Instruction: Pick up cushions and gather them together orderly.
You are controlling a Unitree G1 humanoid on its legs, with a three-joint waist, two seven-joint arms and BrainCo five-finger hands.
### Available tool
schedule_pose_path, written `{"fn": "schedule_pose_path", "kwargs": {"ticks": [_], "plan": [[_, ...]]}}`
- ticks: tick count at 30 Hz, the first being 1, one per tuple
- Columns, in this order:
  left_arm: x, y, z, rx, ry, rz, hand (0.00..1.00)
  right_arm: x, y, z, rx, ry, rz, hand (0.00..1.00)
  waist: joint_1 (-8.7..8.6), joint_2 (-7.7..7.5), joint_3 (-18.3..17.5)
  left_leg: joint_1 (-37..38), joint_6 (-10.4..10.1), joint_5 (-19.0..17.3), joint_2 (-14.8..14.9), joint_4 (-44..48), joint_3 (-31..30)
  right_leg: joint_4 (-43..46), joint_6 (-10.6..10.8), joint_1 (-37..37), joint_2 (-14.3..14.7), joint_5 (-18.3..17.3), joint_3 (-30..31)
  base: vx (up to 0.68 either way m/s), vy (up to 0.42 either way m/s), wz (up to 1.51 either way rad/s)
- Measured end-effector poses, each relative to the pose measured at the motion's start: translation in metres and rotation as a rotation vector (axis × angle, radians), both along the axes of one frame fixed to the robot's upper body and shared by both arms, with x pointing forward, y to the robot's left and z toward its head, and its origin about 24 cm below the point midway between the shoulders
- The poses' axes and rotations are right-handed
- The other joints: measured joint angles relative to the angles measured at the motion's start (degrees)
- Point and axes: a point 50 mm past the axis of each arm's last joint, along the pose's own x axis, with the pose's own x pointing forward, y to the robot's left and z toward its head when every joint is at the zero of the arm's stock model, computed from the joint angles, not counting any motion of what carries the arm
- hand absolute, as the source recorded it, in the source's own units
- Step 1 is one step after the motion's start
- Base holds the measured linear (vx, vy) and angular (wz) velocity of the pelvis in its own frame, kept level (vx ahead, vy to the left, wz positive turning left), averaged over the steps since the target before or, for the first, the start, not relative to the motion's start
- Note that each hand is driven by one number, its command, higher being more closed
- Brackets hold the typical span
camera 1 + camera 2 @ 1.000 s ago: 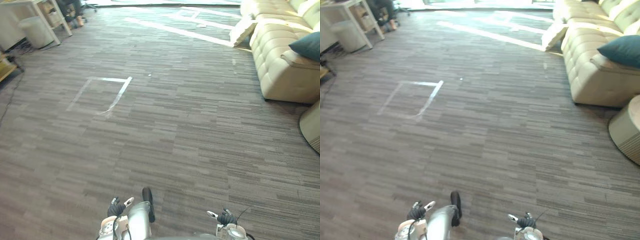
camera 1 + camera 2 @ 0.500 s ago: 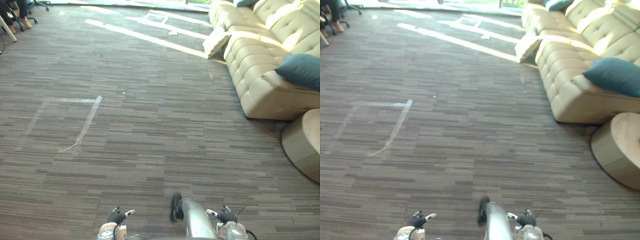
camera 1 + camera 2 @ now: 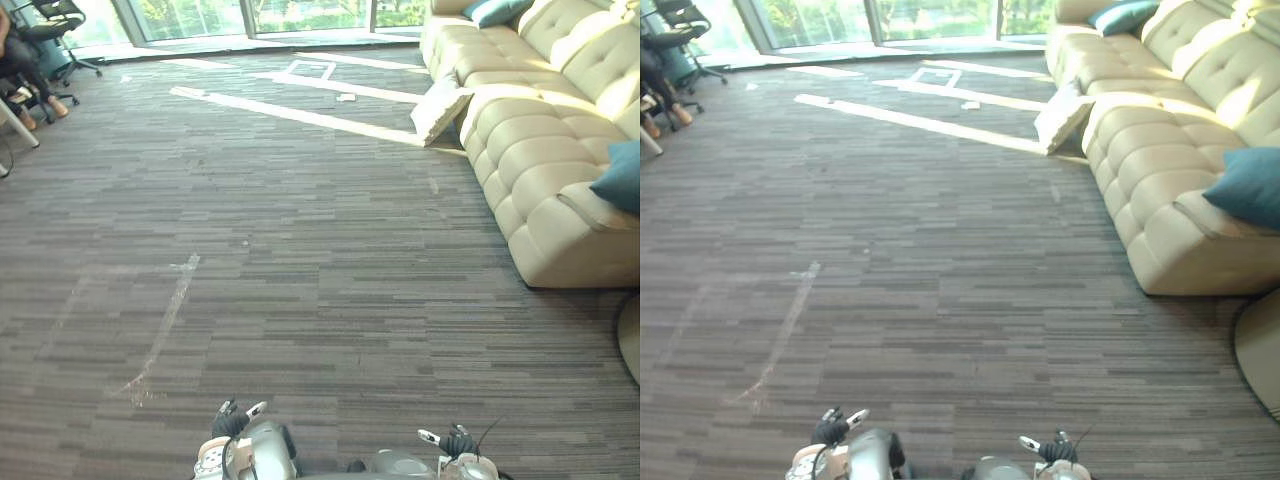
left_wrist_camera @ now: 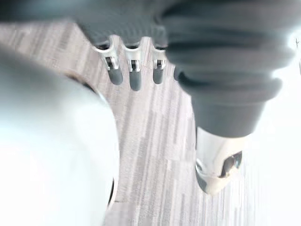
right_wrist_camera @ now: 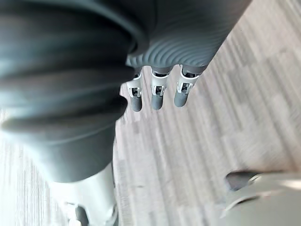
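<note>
While robot hands (image 4: 135, 77) (image 5: 156, 96) hang loose-fingered, empty | tufted cream sofa (image 3: 1160, 170) | teal cushion (image 3: 1250, 187), probably plush

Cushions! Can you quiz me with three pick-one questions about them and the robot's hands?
1. Where is the cream cushion? A on the sofa; B on the carpet, leaning against the sofa; C in a hand.
2. What colour are the cushions on the sofa? A red; B teal; C yellow.
3. How are the left hand and right hand? A open, empty; B holding cushions; C pressing the sofa.
Answers: B, it tilts against the sofa's front; B, both look blue-green; A, fingers straight over bare carpet.
</note>
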Motion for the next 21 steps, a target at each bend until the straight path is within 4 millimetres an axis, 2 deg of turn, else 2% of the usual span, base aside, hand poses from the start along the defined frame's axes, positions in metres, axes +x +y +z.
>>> {"fn": "schedule_pose_path", "kwargs": {"ticks": [1,2,3,4,5,6,7,8,9,11,12,14,15,17,18,19,20,21], "plan": [[0.001,0.002,0.001,-0.002,-0.006,0.0,0.0,-0.003,0.002,-0.001,0.001,0.011,-0.002,0.0,0.43,-0.41,-0.2,-0.83,2.26,3.85,0.08,1.84,-0.47,0.11,0.81,2.2,-0.78,-2.4,1.5,0.65,0.292,-0.79],[0.002,0.003,0.001,0.0,-0.008,-0.002,0.0,-0.005,0.005,-0.002,0.007,0.016,0.001,0.0,0.6,-0.71,-0.95,-1.03,3.14,5.43,-0.59,4.49,0.18,1.21,1.73,2.76,-1.76,-3.45,2.56,0.69,0.309,-0.67],[-0.001,0.005,-0.001,0.008,0.011,-0.008,0.0,-0.009,0.008,-0.004,0.012,0.021,0.0,0.0,0.23,-2.15,-2.08,-1.74,4.57,5.68,-1.46,8.0,0.39,7.06,3.4,1.21,-3.49,-4.4,3.09,0.73,0.291,-0.58],[-0.002,0.01,-0.001,0.027,0.019,-0.018,0.0,-0.009,0.012,-0.005,0.025,0.021,-0.003,0.0,0.19,-3.59,-2.98,-0.22,6.45,2.32,-2.82,9.21,2.3,20.79,4.89,-4.43,-6.19,-4.62,3.65,0.73,0.289,-0.46],[-0.002,0.012,-0.001,0.035,0.024,-0.023,0.0,-0.01,0.014,-0.005,0.03,0.022,-0.003,0.0,0.18,-4.48,-3.09,0.85,6.79,1.06,-3.76,9.34,2.88,28.22,6.54,-7.5,-7.52,-3.22,3.98,0.71,0.295,-0.33],[-0.001,0.015,-0.001,0.049,0.034,-0.037,0.0,-0.01,0.016,-0.005,0.036,0.023,-0.002,0.0,-0.14,-5.81,-2.78,3.46,7.56,-1.43,-5.53,9.66,3.21,41.41,9.46,-13.08,-9.74,2.75,4.73,0.68,0.285,-0.03],[0.001,0.017,-0.001,0.063,0.05,-0.063,0.0,-0.009,0.017,-0.006,0.039,0.023,-0.003,0.0,-0.52,-6.48,-2.14,7.74,7.87,-4.46,-7.09,9.52,3.06,52.9,9.5,-17.33,-12.02,5.68,3.5,0.66,0.257,0.06],[-0.001,0.016,-0.003,0.062,0.068,-0.072,0.0,-0.01,0.016,-0.005,0.035,0.024,-0.002,0.0,-0.68,-6.14,-1.84,10.1,7.97,-5.69,-7.4,9.24,2.87,56.14,8.84,-18.78,-12.74,5.3,2.19,0.77,0.231,0.08],[-0.005,0.013,-0.005,0.063,0.09,-0.09,0.0,-0.01,0.013,-0.005,0.023,0.024,0.007,0.0,-1.12,-5.2,-1.44,14.97,8.76,-7.79,-7.41,7.58,2.83,58.83,6.77,-21.22,-13.67,4.02,-0.68,0.62,0.15,-0.01],[-0.008,0.008,-0.008,0.07,0.117,-0.139,0.0,-0.007,0.008,-0.003,0.001,0.017,0.038,0.0,-1.36,-4.1,-1.31,22.16,8.77,-8.85,-6.84,2.98,2.54,56.71,4.19,-26.68,-13.46,0.62,-5.91,0.66,0.101,0.0],[-0.01,0.005,-0.009,0.066,0.13,-0.156,0.0,-0.004,0.006,-0.002,-0.006,0.005,0.046,0.0,-1.8,-3.46,-1.31,25.44,8.63,-9.0,-6.03,0.22,2.54,51.58,3.51,-30.6,-11.95,-0.92,-8.45,0.59,0.047,0.06],[-0.01,0.003,-0.011,0.063,0.142,-0.168,0.0,0.004,0.004,0.001,-0.02,-0.014,0.063,0.0,-2.88,-2.77,-0.88,29.75,8.33,-9.38,-4.89,-3.64,2.46,39.4,3.28,-36.17,-9.37,-0.14,-11.54,0.62,0.001,0.12],[-0.013,0.002,-0.012,0.061,0.152,-0.172,0.0,0.007,0.005,0.002,-0.026,-0.015,0.08,0.0,-3.69,-2.65,-0.78,32.1,8.32,-9.37,-4.43,-5.66,2.44,27.39,3.43,-38.16,-7.66,3.78,-12.79,0.66,-0.036,0.26],[-0.017,0.003,-0.013,0.062,0.163,-0.178,0.0,0.004,0.006,0.0,-0.022,0.0,0.08,0.0,-3.82,-3.05,-0.63,35.57,7.56,-9.85,-5.08,-7.54,1.78,12.79,3.19,-38.86,-6.46,11.11,-13.0,0.71,-0.112,0.45],[-0.018,0.001,-0.014,0.055,0.166,-0.171,0.0,-0.007,0.004,-0.003,-0.023,0.033,0.071,0.0,-4.15,-3.0,-0.51,38.63,5.86,-10.93,-4.81,-7.39,0.34,13.04,-0.02,-38.4,-6.04,18.56,-10.76,0.75,-0.149,0.52],[-0.018,-0.001,-0.014,0.049,0.168,-0.17,0.0,-0.01,0.004,-0.003,-0.022,0.04,0.06,0.0,-4.4,-2.04,-0.68,39.76,5.5,-11.13,-4.5,-6.82,-0.56,16.37,-2.26,-38.75,-5.86,20.06,-10.03,0.77,-0.164,0.37],[-0.018,-0.004,-0.015,0.041,0.168,-0.173,0.0,-0.009,0.001,-0.003,-0.028,0.036,0.052,0.0,-4.48,-1.21,-0.73,39.84,5.51,-11.11,-3.92,-5.75,-0.91,19.01,-2.82,-39.29,-5.73,17.52,-9.87,0.71,-0.192,0.22],[-0.018,-0.012,-0.015,0.02,0.165,-0.172,0.0,-0.009,-0.007,-0.001,-0.04,0.032,0.029,0.0,-4.73,0.17,-0.78,38.23,3.56,-9.88,-2.43,1.89,-2.23,25.74,-3.54,-39.62,-6.05,11.24,-10.37,0.83,-0.259,0.18]]}}
